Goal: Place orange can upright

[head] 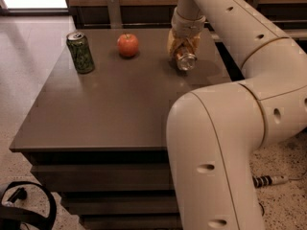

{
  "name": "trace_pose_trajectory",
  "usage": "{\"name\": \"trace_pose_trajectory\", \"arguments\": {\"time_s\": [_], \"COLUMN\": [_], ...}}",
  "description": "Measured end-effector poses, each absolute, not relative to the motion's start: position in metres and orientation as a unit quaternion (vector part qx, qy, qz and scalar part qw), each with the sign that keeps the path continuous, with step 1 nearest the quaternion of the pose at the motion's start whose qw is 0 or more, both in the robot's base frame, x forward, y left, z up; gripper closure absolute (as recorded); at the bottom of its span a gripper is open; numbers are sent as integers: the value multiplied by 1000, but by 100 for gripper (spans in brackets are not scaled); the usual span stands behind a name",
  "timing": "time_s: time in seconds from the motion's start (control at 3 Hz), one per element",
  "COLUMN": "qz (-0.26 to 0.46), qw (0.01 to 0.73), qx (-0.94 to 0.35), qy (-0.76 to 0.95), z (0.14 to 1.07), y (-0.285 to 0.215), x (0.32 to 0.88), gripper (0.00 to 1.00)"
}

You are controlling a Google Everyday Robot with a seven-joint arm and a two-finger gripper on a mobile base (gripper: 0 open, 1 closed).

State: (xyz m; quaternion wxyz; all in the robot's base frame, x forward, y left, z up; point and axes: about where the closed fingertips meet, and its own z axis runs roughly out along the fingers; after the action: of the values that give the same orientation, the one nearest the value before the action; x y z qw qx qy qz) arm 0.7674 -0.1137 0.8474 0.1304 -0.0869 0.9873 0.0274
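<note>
The orange can (pixel 184 58) is at the far right of the dark table (pixel 120 104), tilted, with its silver end facing the camera and its orange-brown body mostly hidden. My gripper (pixel 183 51) comes down from above and is shut on the can, its pale fingers (pixel 171 46) on either side of it. Whether the can touches the tabletop cannot be told.
A green can with dark markings (pixel 80 52) stands upright at the far left of the table. A red apple (pixel 128 45) sits between it and the gripper. My big white arm (pixel 240 104) fills the right side. Wooden furniture stands behind the table; a cable lies on the floor at right.
</note>
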Motion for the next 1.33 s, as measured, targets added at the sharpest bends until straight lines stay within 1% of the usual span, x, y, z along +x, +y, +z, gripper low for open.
{"name": "trace_pose_trajectory", "arguments": {"time_s": [0.67,1.33], "qz": [36,61], "qw": [228,356], "qx": [-90,-151], "qy": [969,920], "z": [901,947], "y": [-153,-164], "x": [761,750], "gripper": [100,100]}}
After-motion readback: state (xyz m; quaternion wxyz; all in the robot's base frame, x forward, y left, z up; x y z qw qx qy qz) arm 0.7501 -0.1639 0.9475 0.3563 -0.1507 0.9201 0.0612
